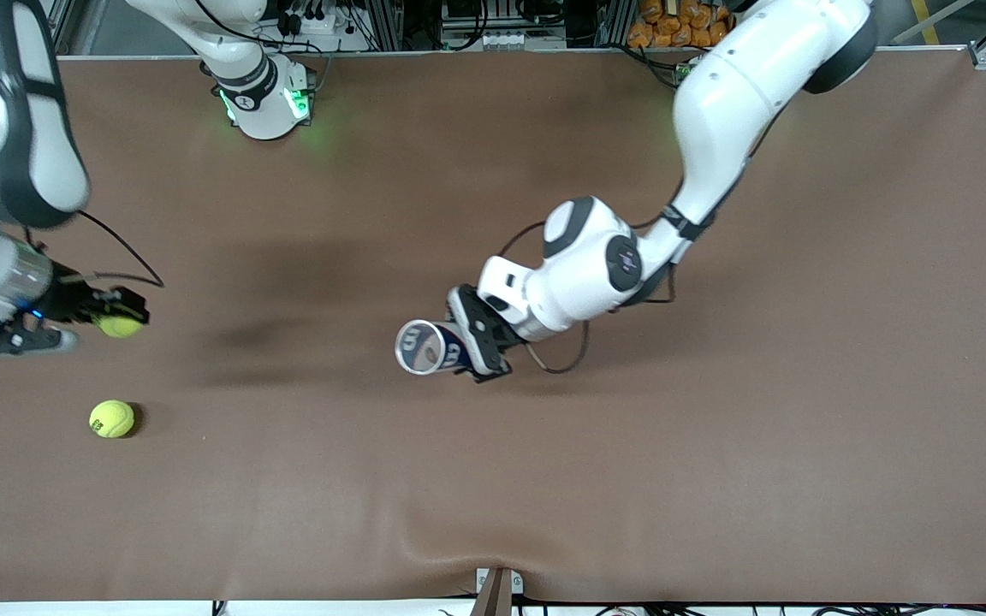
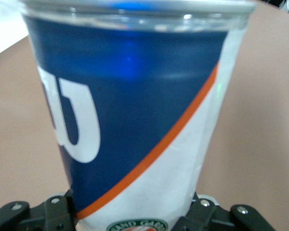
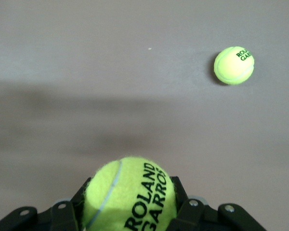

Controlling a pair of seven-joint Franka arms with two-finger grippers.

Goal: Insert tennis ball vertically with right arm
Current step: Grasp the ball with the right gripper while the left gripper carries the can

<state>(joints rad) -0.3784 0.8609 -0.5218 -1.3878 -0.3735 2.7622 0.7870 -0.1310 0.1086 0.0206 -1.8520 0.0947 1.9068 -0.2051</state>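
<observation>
A yellow tennis ball [image 1: 120,326] [image 3: 130,197] printed ROLAND GARROS sits between the fingers of my right gripper [image 1: 116,321] [image 3: 130,211], which is shut on it above the table at the right arm's end. My left gripper [image 1: 469,342] [image 2: 135,219] is shut on a clear tennis ball can [image 1: 424,347] [image 2: 135,110] with a blue, white and orange label, held over the middle of the table. The can's open mouth [image 1: 418,346] tilts up toward the front camera.
A second tennis ball [image 1: 111,419] [image 3: 234,65] lies loose on the brown table, nearer to the front camera than the held ball. The right arm's base [image 1: 266,103] stands at the table's back edge.
</observation>
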